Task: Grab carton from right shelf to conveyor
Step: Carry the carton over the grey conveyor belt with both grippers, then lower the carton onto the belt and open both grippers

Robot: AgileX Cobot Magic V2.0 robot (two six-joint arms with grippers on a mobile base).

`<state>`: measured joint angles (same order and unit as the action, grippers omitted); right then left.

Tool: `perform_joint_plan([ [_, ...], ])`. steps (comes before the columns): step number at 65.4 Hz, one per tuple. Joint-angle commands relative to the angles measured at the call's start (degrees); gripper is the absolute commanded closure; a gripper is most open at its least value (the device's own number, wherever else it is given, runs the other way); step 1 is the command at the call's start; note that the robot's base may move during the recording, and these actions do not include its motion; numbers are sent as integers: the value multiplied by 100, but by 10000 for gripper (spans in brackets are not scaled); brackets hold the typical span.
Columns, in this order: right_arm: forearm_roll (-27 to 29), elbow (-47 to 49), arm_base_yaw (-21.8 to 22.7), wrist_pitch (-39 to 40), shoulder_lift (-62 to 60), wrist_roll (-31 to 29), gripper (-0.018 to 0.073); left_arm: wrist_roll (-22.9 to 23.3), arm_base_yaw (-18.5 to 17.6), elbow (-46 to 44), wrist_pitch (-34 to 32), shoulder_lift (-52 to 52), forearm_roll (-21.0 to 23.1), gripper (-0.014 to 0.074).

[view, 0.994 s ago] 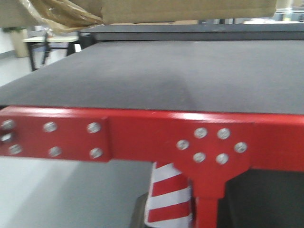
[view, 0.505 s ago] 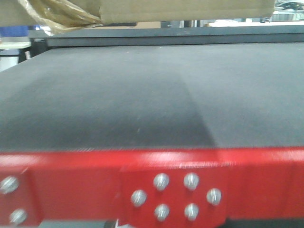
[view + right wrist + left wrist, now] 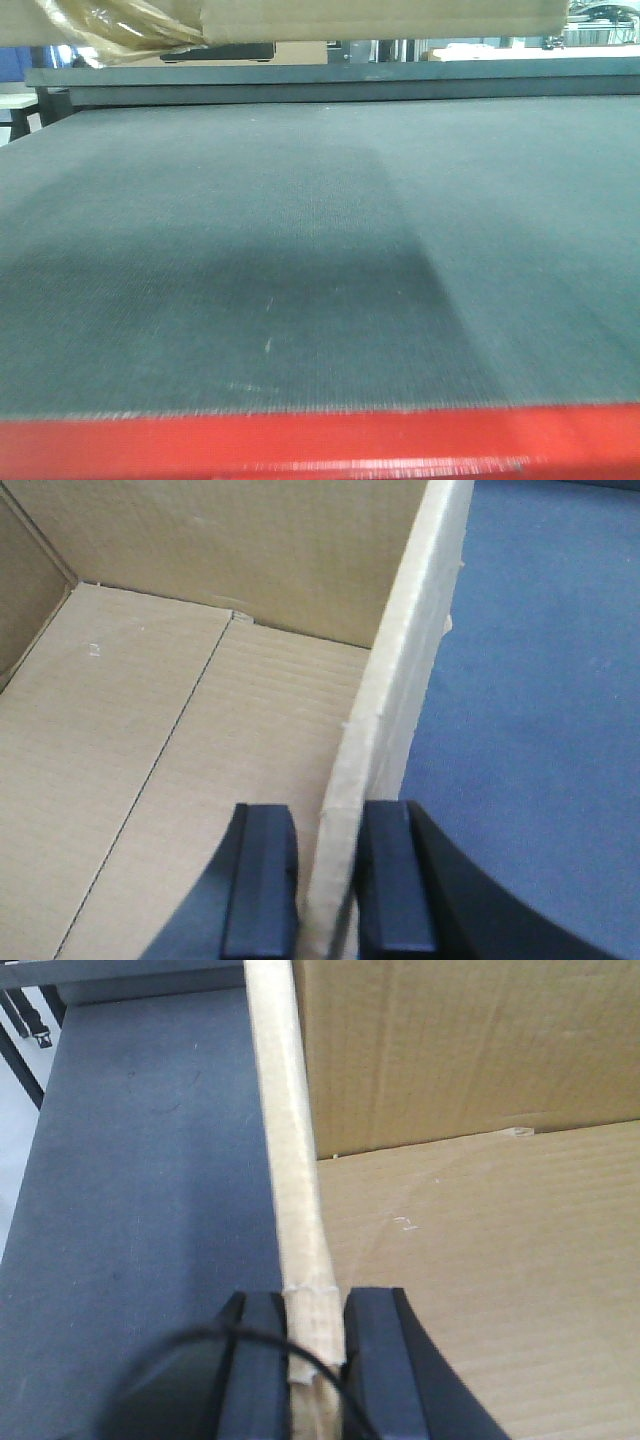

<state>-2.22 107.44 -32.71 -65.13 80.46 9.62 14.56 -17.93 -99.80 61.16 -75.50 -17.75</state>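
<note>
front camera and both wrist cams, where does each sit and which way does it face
Front: low at the conveyor's red edge, facing across it, carton at the top; no robot parts.
Left wrist: behind the left gripper, looking down along the carton wall its jaws pinch.
Right wrist: behind the right gripper, same, opposite wall.
Shared: carton and conveyor in all.

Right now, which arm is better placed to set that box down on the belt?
Neither alone. The left end effector grips the carton by its left wall, the right end effector by its right wall, above the conveyor; they'd probably lower it together.
</note>
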Motion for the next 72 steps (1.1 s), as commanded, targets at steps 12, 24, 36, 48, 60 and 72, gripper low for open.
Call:
perform_joint_plan([
  [12,131,31,-3,137,-114,-109,627,-101,-6,-32,-265,28,-347,613],
  [24,131,31,-3,137,-114,-109,627,-101,-6,-32,-265,28,-347,613],
  [36,131,31,-3,137,-114,-109,627,-101,-6,-32,-265,28,-347,613],
  [48,131,31,-3,137,-114,-109,627,-101,-6,-32,-265,28,-347,613],
  [60,131,31,-3,137,-114,-109,627,-101,-6,-32,-265,28,-347,613],
  [72,131,31,-3,137,-114,-109,627,-101,-6,-32,-265,28,-347,613],
])
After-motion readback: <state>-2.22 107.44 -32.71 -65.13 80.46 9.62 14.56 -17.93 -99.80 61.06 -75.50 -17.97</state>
